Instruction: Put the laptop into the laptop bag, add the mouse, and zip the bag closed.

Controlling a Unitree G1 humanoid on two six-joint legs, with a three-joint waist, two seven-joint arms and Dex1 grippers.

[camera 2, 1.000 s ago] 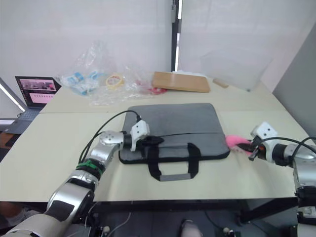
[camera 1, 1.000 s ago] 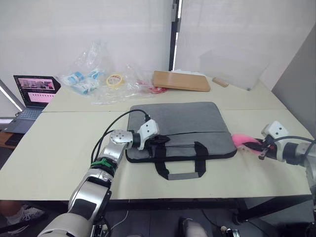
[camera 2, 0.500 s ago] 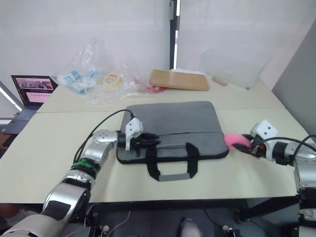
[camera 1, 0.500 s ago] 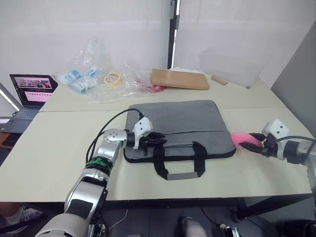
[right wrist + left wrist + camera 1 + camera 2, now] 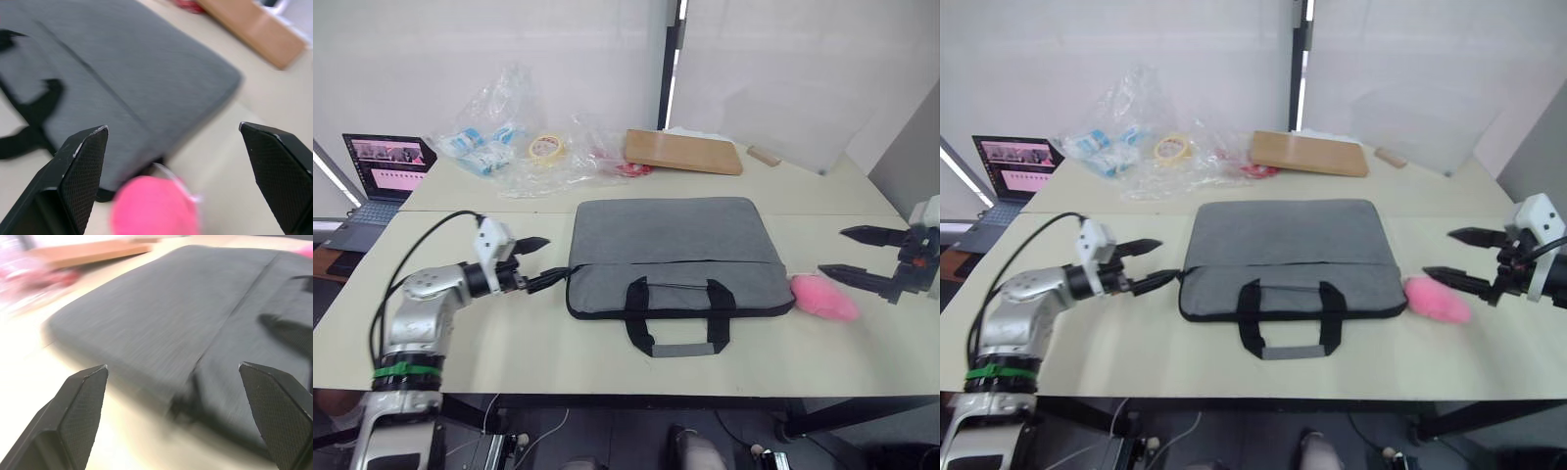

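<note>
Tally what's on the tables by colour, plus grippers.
Grey: 1, laptop bag
Pink: 1, fluffy ball
Brown: 1, flat board
Yellow: 1, tape roll
Dark: 1, small laptop
Black-fingered: 2, left gripper, right gripper, both open
Total: 7

Pale cream table (image 5: 607, 362), two slabs joined along a seam running left to right. Behind, a plain white wall (image 5: 460, 49) split by a dark vertical post with a bright strip of light (image 5: 672, 69). Grey panel (image 5: 911, 137) at far right. Along the far edge: crumpled clear plastic bags (image 5: 514, 142), a roll of tape (image 5: 545, 147), a flat wooden board (image 5: 684, 152). At far left, a small dark laptop with a lit screen (image 5: 384, 168). Dark floor below the front edge.
</note>
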